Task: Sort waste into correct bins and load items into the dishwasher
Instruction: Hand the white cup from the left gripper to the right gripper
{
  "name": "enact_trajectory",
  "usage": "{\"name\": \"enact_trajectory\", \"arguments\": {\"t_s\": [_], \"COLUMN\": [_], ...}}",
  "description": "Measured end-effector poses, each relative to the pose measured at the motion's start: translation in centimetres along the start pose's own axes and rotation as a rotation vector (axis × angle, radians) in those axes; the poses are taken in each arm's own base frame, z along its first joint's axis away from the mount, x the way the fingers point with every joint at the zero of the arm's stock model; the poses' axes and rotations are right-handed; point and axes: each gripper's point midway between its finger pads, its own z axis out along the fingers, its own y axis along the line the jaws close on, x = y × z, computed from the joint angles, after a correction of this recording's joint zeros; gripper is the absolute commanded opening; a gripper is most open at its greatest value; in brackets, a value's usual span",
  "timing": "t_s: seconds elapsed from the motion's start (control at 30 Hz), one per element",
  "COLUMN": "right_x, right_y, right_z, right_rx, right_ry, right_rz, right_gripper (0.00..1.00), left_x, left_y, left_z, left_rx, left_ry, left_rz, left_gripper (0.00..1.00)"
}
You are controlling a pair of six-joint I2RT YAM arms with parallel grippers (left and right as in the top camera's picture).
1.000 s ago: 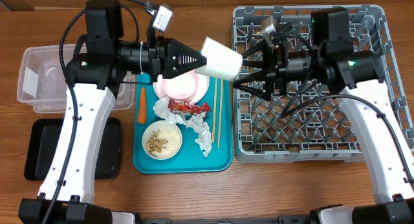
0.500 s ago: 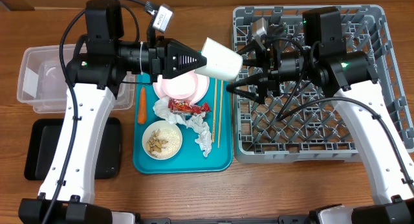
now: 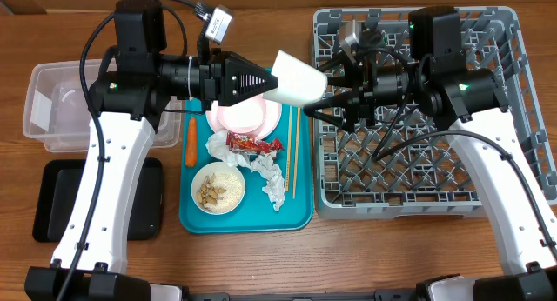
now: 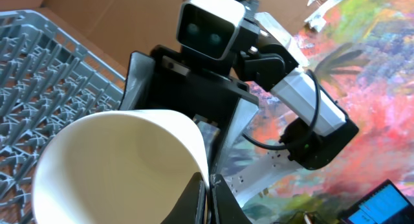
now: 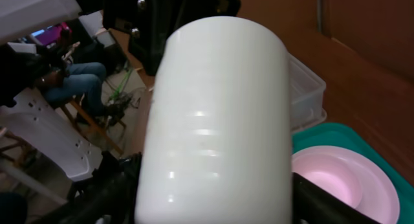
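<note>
Right gripper (image 3: pixel 324 99) has pushed in from over the dish rack (image 3: pixel 418 188) onto the cup (image 3: pixel 296 77).
Handover for loading: the left gripper (image 3: pixel 271 76), pinched shut on the cup's rim, holds it aloft just off the rack's left edge. The right jaws straddle the cup's body, but contact is unclear. Next, the right must close firmly before the left releases. Cup's base is hidden.

Robotics lab workspace: left arm (image 3: pixel 109 188) and right arm (image 3: pixel 513 175) flank a wooden table (image 3: pixel 392 249); a seated person (image 5: pixel 81 78) and a laptop screen (image 4: pixel 391 201) are visible beyond.
</note>
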Motion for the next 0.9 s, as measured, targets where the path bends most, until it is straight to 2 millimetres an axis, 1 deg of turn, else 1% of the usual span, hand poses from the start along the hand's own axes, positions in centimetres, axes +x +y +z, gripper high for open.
{"name": "enact_trajectory", "arguments": {"t_s": [0.03, 0.1, 0.43, 0.53, 0.7, 0.73, 0.8, 0.83, 0.87, 0.9], "right_x": [0.0, 0.0, 0.0, -0.2, -0.6, -0.6, -0.7, -0.7, -0.8, -0.8], "right_y": [-0.1, -0.2, -0.2, -0.4, -1.0, -1.1, -1.2, -1.2, -1.2, -1.2], "right_z": [0.0, 0.0, 0.0, 0.0, -0.3, -0.3, -0.4, -0.4, -0.3, -0.3], "right_rx": [0.006, 0.008, 0.008, 0.013, 0.022, 0.023, 0.029, 0.029, 0.029, 0.025], "right_ry": [0.002, 0.002, -0.001, -0.005, -0.022, -0.023, -0.024, -0.026, -0.027, -0.029], "right_rz": [0.006, 0.011, 0.009, 0.014, 0.037, 0.04, 0.044, 0.042, 0.043, 0.041], "right_gripper": [0.59, 0.57, 0.56, 0.52, 0.51, 0.51, 0.51, 0.51, 0.51, 0.51], "left_x": [0.0, 0.0, 0.1, 0.2, 0.6, 0.7, 0.9, 1.0, 1.0, 1.0], "left_y": [-0.1, -0.1, -0.1, 0.2, 1.0, 1.1, 1.4, 1.6, 1.7, 1.8], "left_z": [0.0, 0.0, 0.0, -0.1, -0.3, -0.3, -0.4, -0.4, -0.3, -0.2], "left_rx": [0.004, 0.008, 0.005, -0.012, -0.068, -0.078, -0.095, -0.107, -0.112, -0.119], "left_ry": [0.001, 0.001, 0.001, -0.002, -0.006, -0.006, -0.005, -0.004, -0.002, 0.0], "left_rz": [0.0, 0.0, -0.006, -0.033, -0.095, -0.102, -0.111, -0.111, -0.109, -0.104], "left_gripper": [0.04, 0.04, 0.04, 0.04, 0.05, 0.09, 0.2, 0.28, 0.31, 0.39]}}
